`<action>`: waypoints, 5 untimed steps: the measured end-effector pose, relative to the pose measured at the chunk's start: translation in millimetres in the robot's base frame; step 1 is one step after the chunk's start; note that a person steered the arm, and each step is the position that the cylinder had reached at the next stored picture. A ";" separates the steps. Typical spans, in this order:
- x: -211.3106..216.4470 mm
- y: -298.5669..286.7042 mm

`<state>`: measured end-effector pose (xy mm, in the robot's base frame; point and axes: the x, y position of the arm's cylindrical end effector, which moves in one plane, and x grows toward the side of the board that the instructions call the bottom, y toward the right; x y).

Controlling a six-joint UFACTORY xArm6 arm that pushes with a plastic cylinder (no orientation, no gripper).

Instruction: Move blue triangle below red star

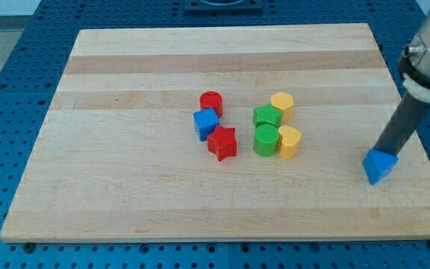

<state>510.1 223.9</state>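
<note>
The blue triangle (379, 166) lies near the board's right edge, far to the right of the other blocks. My tip (383, 152) rests right at its upper side, touching or nearly touching it. The rod slants up to the view's top right. The red star (222, 143) lies near the board's middle, with a blue cube (206, 123) touching it on its upper left.
A red cylinder (211, 102) sits just above the blue cube. To the right of the star stand a green block (267, 116), a green cylinder (266, 140), a yellow hexagon (282, 104) and a yellow block (289, 141). The wooden board (125, 187) lies on a blue perforated table.
</note>
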 end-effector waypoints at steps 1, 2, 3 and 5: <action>10.3 -25.8; 26.2 -46.2; 9.9 -39.9; 38.8 15.3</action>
<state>549.0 239.2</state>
